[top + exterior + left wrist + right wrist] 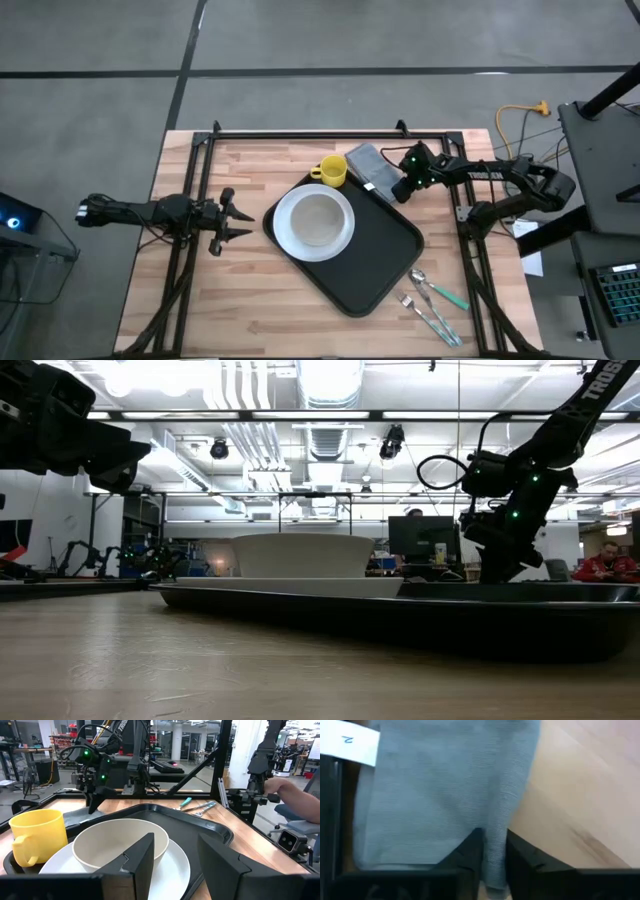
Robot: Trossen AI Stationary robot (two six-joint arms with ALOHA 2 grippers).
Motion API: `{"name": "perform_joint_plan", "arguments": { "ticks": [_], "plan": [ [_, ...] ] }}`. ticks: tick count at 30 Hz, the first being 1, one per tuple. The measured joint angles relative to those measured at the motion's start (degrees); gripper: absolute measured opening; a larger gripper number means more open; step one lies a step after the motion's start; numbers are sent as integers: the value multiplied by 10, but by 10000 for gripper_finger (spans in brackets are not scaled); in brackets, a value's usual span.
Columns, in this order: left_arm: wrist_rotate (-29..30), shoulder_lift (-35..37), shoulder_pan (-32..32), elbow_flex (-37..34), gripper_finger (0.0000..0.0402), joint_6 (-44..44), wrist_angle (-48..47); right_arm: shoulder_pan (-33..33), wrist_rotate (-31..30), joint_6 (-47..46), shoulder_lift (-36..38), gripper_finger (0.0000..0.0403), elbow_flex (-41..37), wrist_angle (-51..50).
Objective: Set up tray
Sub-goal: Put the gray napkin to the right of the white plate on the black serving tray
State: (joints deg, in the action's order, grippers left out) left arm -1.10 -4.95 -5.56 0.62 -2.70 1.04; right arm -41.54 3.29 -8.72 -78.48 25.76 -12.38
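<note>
Black tray lying slantwise at the table's centre, its far right corner just beside the right gripper, whose fingers pinch a fold of grey cloth; left gripper part open, left of tray.

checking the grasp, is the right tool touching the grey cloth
Touching. The right wrist view shows the right tool with its fingers pinching a raised fold of the grey cloth between them.
</note>
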Motion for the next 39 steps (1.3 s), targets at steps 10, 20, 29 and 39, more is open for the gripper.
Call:
{"name": "perform_joint_plan", "arguments": {
  "ticks": [10,20,29,39],
  "plan": [
    [0,0,0,0,136,0,0,0,5,17,-1,12,12,-14],
    [0,0,0,0,136,0,0,0,4,18,0,12,20,-26],
    [0,0,0,0,136,0,0,0,3,23,4,12,20,-25],
    [0,0,0,0,136,0,0,17,28,14,86,11,17,-33]
  ]
}}
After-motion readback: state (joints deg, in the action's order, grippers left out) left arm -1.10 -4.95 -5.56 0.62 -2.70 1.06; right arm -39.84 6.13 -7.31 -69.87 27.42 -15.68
